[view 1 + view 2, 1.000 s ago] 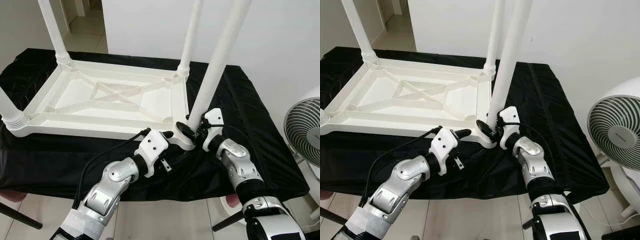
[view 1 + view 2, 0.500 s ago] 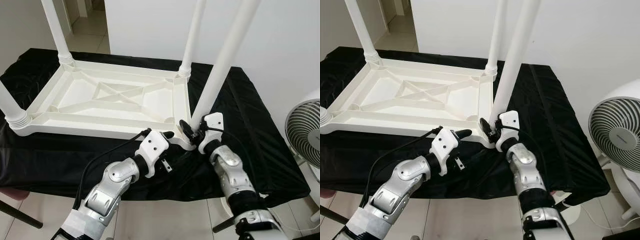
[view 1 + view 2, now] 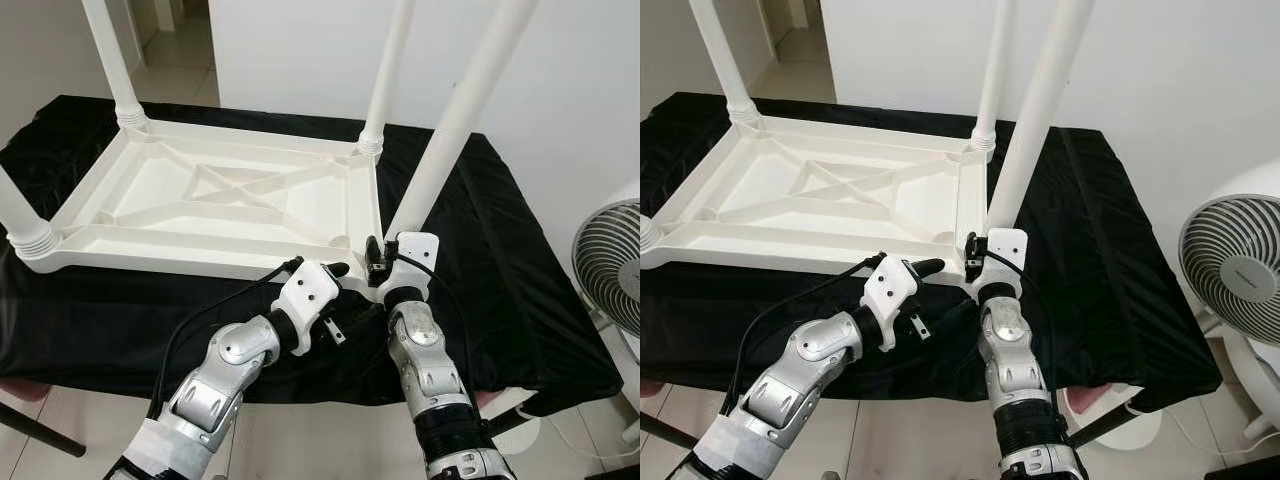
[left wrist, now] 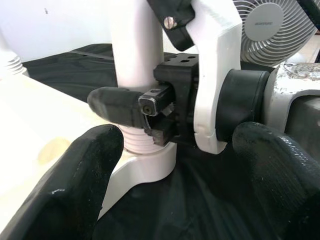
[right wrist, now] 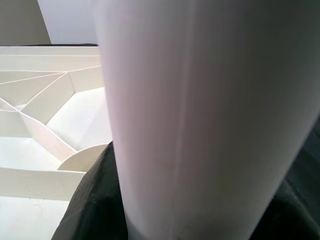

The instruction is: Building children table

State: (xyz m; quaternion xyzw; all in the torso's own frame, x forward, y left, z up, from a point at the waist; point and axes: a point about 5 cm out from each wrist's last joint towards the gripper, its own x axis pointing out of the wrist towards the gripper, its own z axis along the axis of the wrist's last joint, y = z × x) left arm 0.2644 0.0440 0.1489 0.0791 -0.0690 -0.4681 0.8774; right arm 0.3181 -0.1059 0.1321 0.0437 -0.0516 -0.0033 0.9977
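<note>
Four cameras: two on the head, one on each wrist.
The head pair looks forward and down on the counter (image 3: 520, 250) from some way off, sharing almost the same scene. The left wrist camera faces the right pincer (image 4: 150, 107) from very near; the right wrist camera is pressed close against the white leg (image 5: 200, 115).

black cloth (image 3: 520, 260) draped over worktop, white fan (image 3: 1235, 270) at right, tiled floor (image 3: 60, 440)
</note>
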